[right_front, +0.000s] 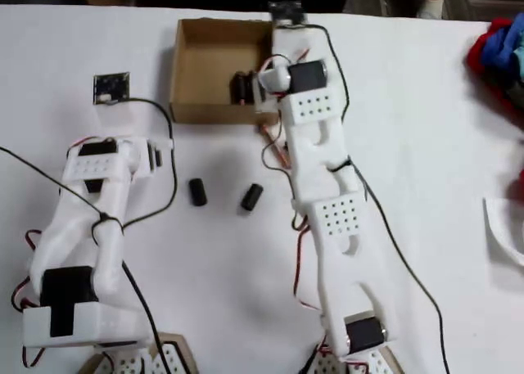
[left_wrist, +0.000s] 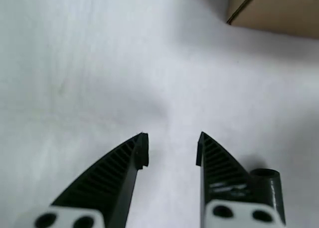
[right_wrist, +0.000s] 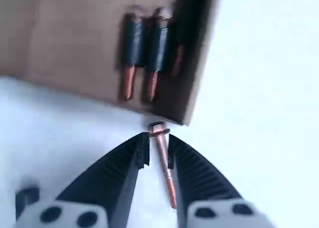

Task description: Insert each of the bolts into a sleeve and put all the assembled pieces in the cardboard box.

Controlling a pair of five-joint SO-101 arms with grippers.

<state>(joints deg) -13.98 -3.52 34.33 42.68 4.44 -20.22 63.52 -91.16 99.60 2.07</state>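
R hand [right_wrist: 158, 145] empty above bolt [right_wrist: 164, 163] by box [right_wrist: 75, 38]; nxt pick up a bolt. L hand [left_wrist: 172, 150] spread, empty.

Three assembled pieces [right_wrist: 132, 51] [right_wrist: 157, 46] [right_wrist: 184, 31], each a copper bolt in a black sleeve, lie in the one cardboard box [right_wrist: 65, 38]. There is one loose bolt [right_wrist: 164, 163]. Two empty sleeves [right_front: 197, 191] [right_front: 251, 197] lie on the table [right_front: 426, 128]. Counted together, that is four bolts and five sleeves.
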